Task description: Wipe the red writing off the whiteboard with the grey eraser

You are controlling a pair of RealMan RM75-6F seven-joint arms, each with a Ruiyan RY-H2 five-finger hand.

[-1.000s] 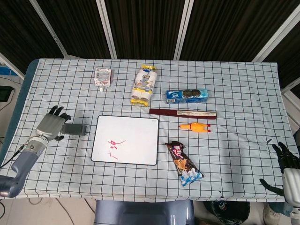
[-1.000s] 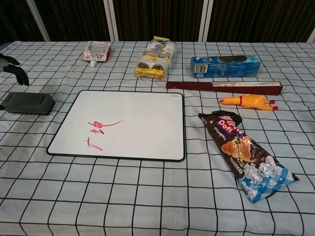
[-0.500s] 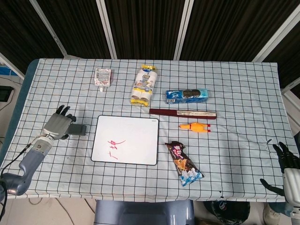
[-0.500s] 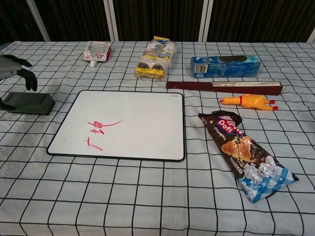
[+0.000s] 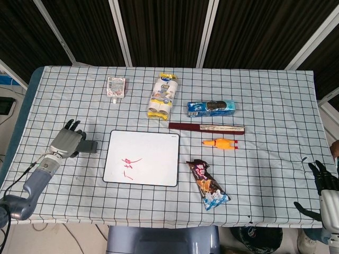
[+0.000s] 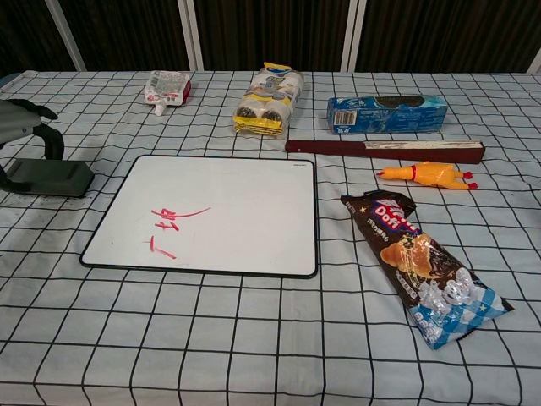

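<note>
The grey eraser [image 5: 88, 146] [image 6: 52, 178] lies flat on the checked cloth, just left of the whiteboard [image 5: 151, 169] [image 6: 245, 211]. Red writing [image 5: 128, 162] [image 6: 172, 222] marks the board's lower left part. My left hand [image 5: 67, 143] [image 6: 20, 127] hovers over the eraser's left end, its fingers curved down on either side of the block; whether they press it I cannot tell. The eraser still rests on the table. My right hand [image 5: 323, 184] hangs off the table's near right corner, fingers spread, holding nothing.
Behind the board lie a small packet [image 5: 115, 87], a bag of rolls [image 5: 161, 97], a blue biscuit box [image 5: 211, 108] and a dark red stick [image 5: 206, 128]. A yellow rubber chicken [image 5: 219, 143] and a snack bag [image 5: 207, 184] lie to the board's right.
My left hand has moved right and a little forward, from beside the eraser to over its left end, and its fingers have come down around the block. Eraser, board and right hand stayed put.
</note>
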